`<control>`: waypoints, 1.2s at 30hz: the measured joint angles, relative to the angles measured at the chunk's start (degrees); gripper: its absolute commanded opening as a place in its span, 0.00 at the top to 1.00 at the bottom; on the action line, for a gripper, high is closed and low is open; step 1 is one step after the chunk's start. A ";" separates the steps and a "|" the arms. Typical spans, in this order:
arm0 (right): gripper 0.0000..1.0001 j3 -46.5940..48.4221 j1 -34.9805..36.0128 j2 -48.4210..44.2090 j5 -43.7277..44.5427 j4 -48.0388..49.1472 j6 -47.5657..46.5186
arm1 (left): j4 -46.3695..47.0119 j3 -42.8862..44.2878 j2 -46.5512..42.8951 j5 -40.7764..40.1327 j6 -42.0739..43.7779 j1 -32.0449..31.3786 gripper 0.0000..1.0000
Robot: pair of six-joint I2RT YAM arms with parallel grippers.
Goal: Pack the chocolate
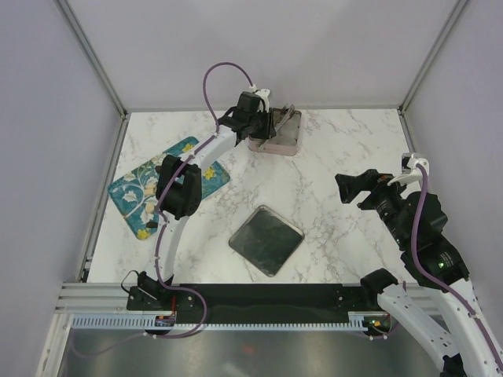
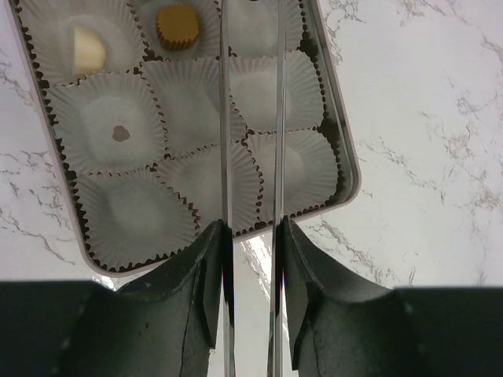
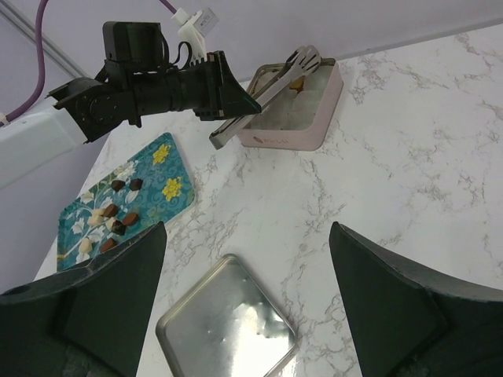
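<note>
My left gripper (image 2: 251, 228) is shut on a pair of metal tongs (image 2: 224, 118), whose two blades reach out over the square tin (image 2: 346, 157) of pale paper cups. The tongs' tips run out of the top of the left wrist view. One cup holds a whitish chocolate (image 2: 88, 51) and another a tan one (image 2: 178, 25). More chocolate (image 3: 118, 216), dark brown and whitish, lies on the teal flowered tray (image 3: 161, 177). My right gripper (image 3: 247, 228) hangs open and holds nothing, above the table's right side, far from the tin (image 3: 299, 129).
The tin's metal lid (image 1: 266, 239) lies flat on the marble in the middle, near the front. The tray (image 1: 149, 188) sits at the left, partly under my left arm. Frame posts and walls close in the table's back and sides.
</note>
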 measured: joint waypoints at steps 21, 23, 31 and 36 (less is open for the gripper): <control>0.07 0.00 0.00 0.28 0.39 0.11 0.00 | 0.85 0.09 0.76 0.87 1.44 0.00 0.55; 0.07 0.00 0.00 0.22 0.39 0.11 0.00 | 0.85 0.11 0.76 0.87 1.60 0.00 0.55; 0.07 0.00 0.00 -0.37 0.42 0.13 0.00 | 0.90 0.24 0.72 0.83 1.86 0.00 0.54; 0.07 0.00 0.00 -0.61 0.42 0.09 0.02 | 0.87 0.26 0.26 0.74 2.29 0.00 0.51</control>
